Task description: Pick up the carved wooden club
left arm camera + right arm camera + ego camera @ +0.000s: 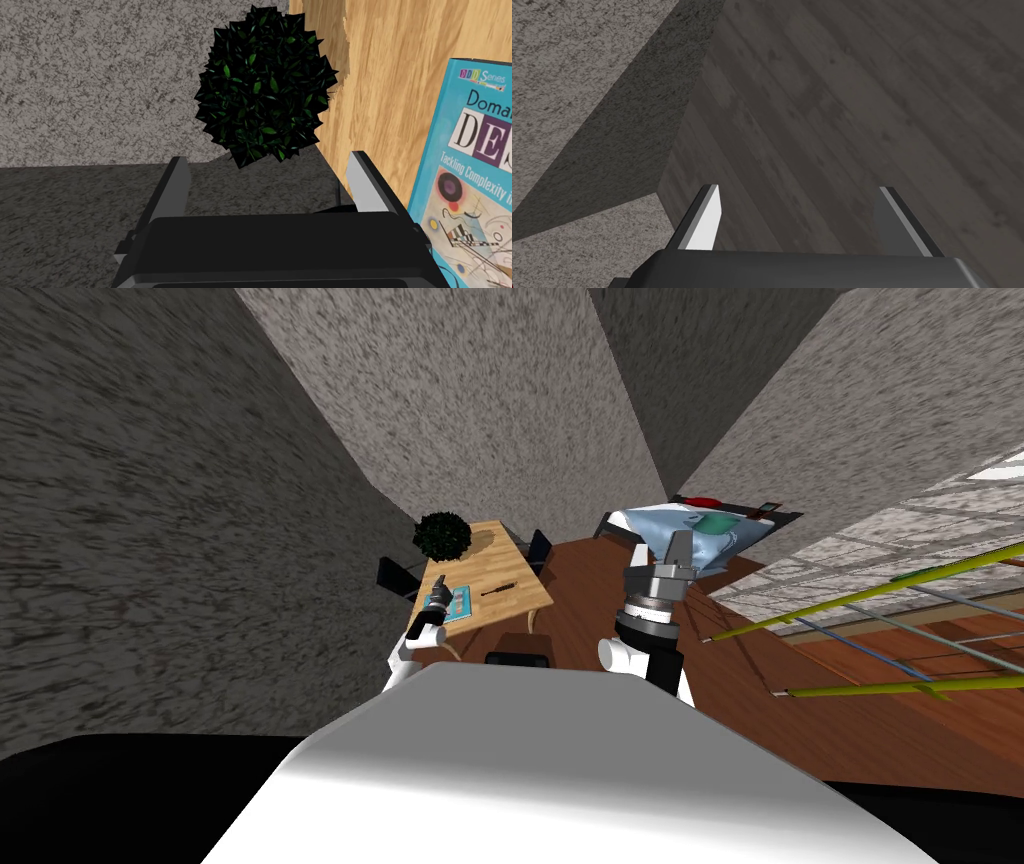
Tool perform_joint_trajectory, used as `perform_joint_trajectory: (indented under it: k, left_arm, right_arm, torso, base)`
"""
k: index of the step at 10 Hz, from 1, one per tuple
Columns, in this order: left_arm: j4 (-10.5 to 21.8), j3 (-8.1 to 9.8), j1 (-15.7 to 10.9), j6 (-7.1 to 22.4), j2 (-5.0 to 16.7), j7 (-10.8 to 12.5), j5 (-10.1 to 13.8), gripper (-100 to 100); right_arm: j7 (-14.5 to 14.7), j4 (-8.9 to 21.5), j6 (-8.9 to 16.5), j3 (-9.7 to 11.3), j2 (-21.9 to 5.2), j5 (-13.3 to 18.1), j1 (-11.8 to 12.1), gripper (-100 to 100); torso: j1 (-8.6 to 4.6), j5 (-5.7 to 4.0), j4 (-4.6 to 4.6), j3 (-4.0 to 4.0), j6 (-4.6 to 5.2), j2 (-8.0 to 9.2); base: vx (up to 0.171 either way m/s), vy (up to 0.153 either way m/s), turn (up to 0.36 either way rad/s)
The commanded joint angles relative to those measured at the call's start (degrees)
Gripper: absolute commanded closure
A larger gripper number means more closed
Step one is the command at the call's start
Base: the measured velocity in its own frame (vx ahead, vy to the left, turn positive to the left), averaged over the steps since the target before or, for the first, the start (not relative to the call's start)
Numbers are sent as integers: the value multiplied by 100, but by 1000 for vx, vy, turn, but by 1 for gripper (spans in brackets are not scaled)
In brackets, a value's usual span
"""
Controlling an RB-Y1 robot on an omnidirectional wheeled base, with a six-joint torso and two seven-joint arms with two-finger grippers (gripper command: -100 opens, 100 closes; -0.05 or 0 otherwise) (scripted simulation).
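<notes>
The club is a thin dark stick lying on the light wooden table, to the right of a teal book. My left gripper hovers over the book's left edge, a short way left of the club. In the left wrist view that gripper is open and empty. It points at a dark leafy plant at the table's corner, with the book beside it. My right gripper is raised to the right of the table, and its fingers stand open and empty.
The plant stands at the table's far left corner. Dark chairs flank the table. A bed with a blue cover lies to the right. Yellow-green rails run further right.
</notes>
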Motion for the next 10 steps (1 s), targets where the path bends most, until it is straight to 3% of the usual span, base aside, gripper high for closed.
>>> perform_joint_trajectory:
  k: [1, 4, 7, 9, 10]
  left_arm:
    - [286, 47, -187, 286, 163, 43, 226, -100]
    - [831, 87, -359, 564, 299, 80, 423, -100]
    - [1319, 169, -713, 1050, 576, 153, 827, -100]
    - [1552, 169, -713, 1108, 576, 153, 827, -100]
    - [1732, 211, -893, 1385, 716, 189, 1032, -100]
  right_arm:
    - [0, 0, 0, 0, 0, 0, 0, 0]
    - [0, 0, 0, 0, 0, 0, -1, 0]
    - [0, 0, 0, 0, 0, 0, 0, 0]
    - [0, 0, 0, 0, 0, 0, 0, 0]
    - [0, 0, 0, 0, 0, 0, 1, 0]
  torso:
    - [0, 0, 0, 0, 0, 0]
    - [3, -1, 1, 0, 3, 0]
    - [0, 0, 0, 0, -3, 0]
    - [0, 0, 0, 0, -3, 0]
    - [-3, -1, 0, -1, -4, -1]
  base:
    - [-16, 19, -236]
    - [-14, 25, -163]
    - [-13, 20, -213]
    - [-12, 17, -61]
    - [-16, 14, -200]
